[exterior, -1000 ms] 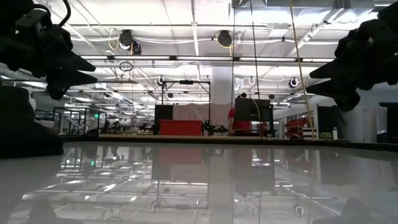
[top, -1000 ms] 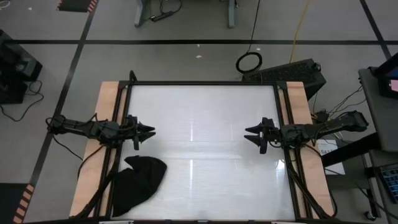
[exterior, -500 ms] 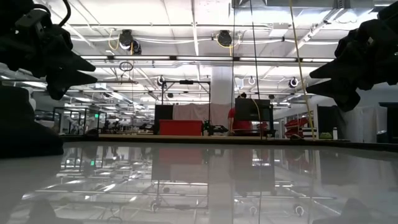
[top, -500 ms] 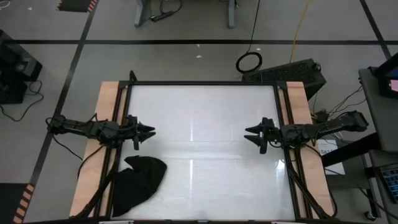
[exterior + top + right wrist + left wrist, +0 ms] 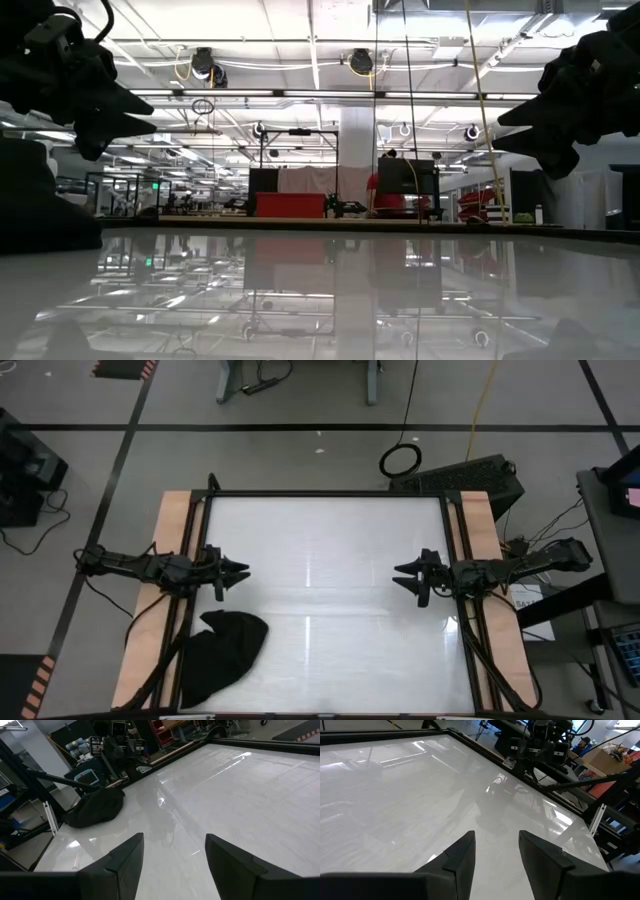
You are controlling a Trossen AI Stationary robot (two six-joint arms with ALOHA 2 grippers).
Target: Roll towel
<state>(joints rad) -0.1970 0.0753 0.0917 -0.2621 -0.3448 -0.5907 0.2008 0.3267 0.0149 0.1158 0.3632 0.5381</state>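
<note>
A: Well, nearest, where is the towel?
B: Bunched at the counter's near left corner, its tag hidden, partly overhanging the edge.
A: And the 2 tools?
B: Left tool hovers just beyond it, fingers apart; right tool opposite, well apart, fingers also spread, empty.

Left arm stretched in from the left edge of the high view, wrist level. Left gripper at left of centre, fingers parted with nothing between, pointing toward the middle. Right arm reaching in from the right edge, mirrored. Right gripper at right of centre, fingers likewise spread, facing its partner across the frame.
</note>
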